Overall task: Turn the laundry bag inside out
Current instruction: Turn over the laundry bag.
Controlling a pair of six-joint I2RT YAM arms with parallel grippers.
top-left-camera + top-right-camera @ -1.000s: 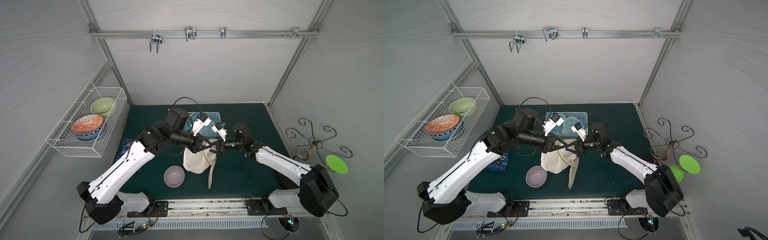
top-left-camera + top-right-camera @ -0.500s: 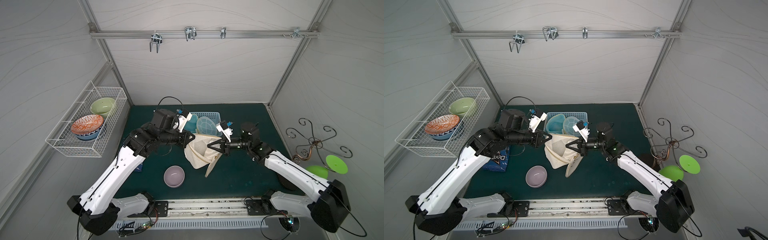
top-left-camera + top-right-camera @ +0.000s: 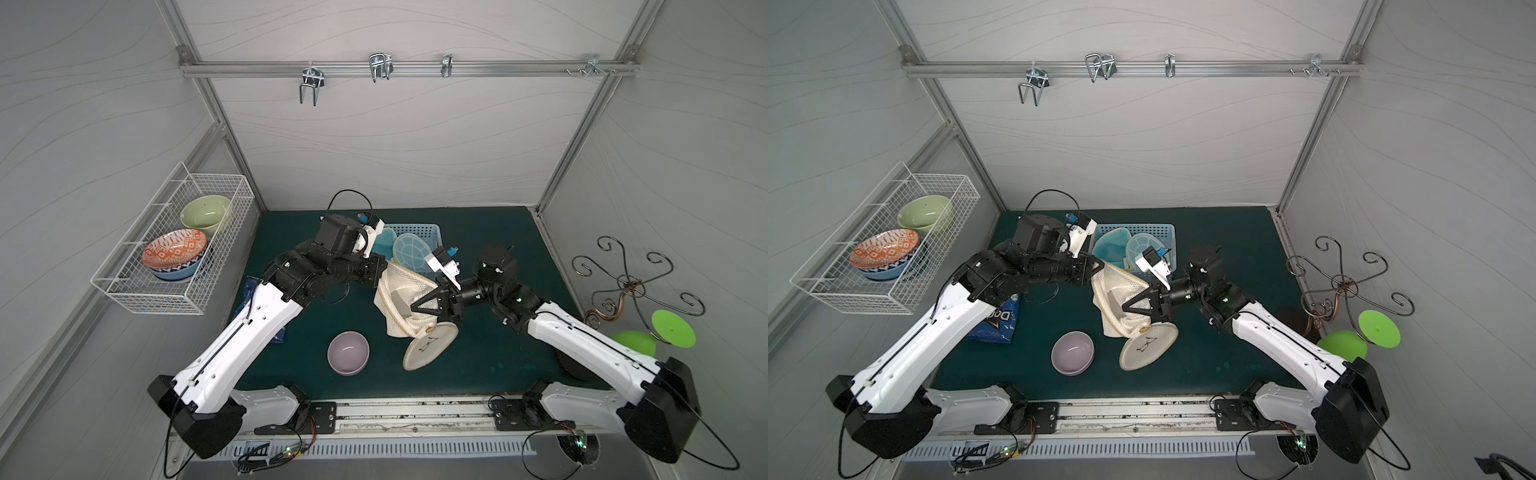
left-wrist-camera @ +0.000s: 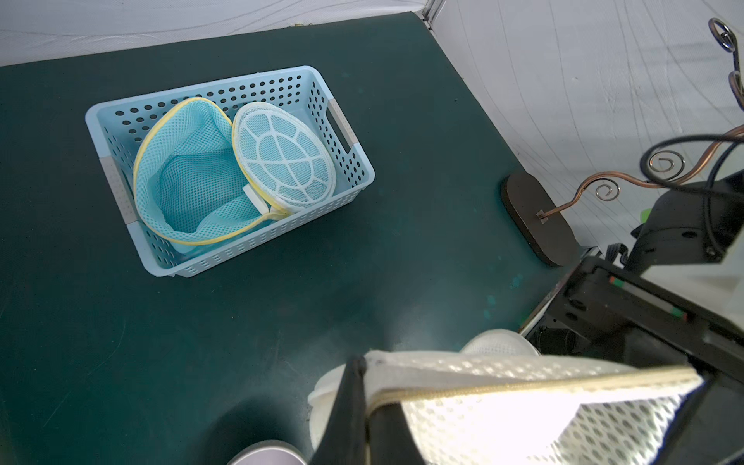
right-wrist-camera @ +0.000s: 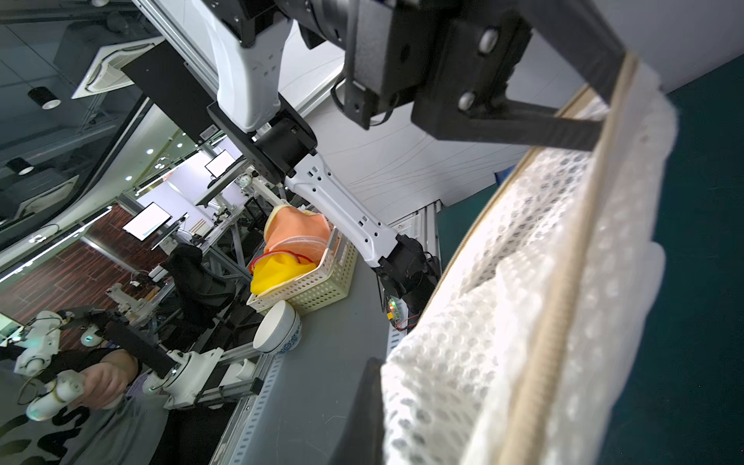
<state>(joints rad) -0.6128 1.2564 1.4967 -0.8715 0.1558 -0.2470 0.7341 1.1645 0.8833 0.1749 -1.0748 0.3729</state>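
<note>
A cream mesh laundry bag (image 3: 401, 291) hangs stretched between two robot grippers above the middle of a dark green mat (image 3: 478, 232). The left gripper (image 3: 383, 271) is closed on the bag's zipped rim at its upper, rear corner. The left wrist view shows its black fingers (image 4: 349, 406) pinching that rim. The right gripper (image 3: 414, 308) reaches in from the opposite side, its jaws pressed together to a point on the mesh lower down. The bag's round cream flap (image 3: 430, 347) hangs at its lower end, down by the mat and near a purple bowl (image 3: 348, 352).

White panelled walls enclose the mat, and a metal rail (image 3: 498, 68) of hooks runs across the back. Behind the laundry bag, a pale blue plastic basket (image 4: 354, 165) holds a blue mesh bag (image 4: 193, 181). A white wire basket (image 3: 137, 297) on the left wall holds a green bowl (image 3: 205, 210) and an orange patterned bowl (image 3: 174, 249) stacked on a blue bowl (image 3: 174, 272). A blue snack packet (image 3: 998, 322) lies under the left arm. A curly metal stand (image 3: 623, 282) stands at the right edge.
</note>
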